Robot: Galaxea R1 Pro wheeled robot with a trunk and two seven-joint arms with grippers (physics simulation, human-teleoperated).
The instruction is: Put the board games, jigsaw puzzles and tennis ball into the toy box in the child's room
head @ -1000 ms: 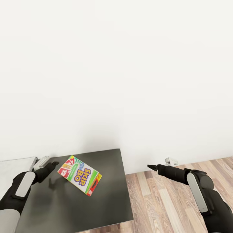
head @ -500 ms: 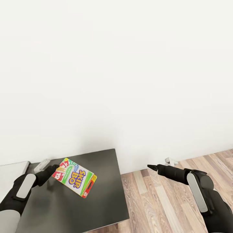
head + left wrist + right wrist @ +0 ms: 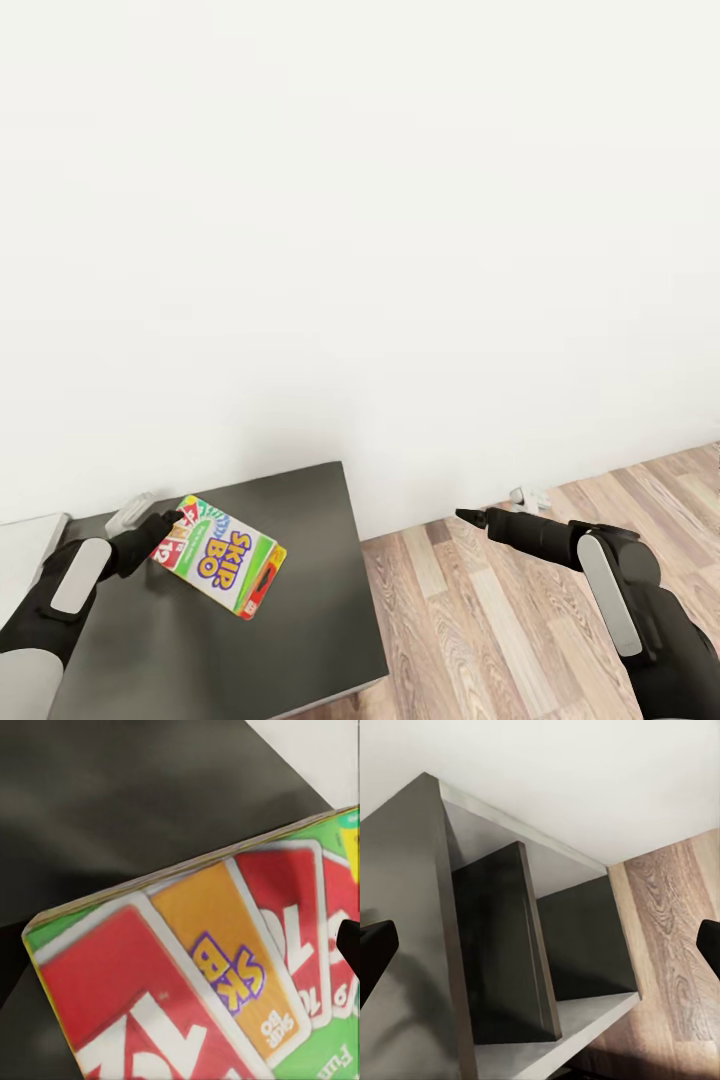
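Now the left gripper (image 3: 172,520) is open at one corner of the Skip-Bo box (image 3: 220,567), not holding it (the box lies on the dark tabletop (image 3: 300,610)); the right gripper (image 3: 478,517) hangs over the wood floor (image 3: 500,620), well apart from the box, its fingers spread wide with nothing between them; a white wall (image 3: 400,250) stands behind.
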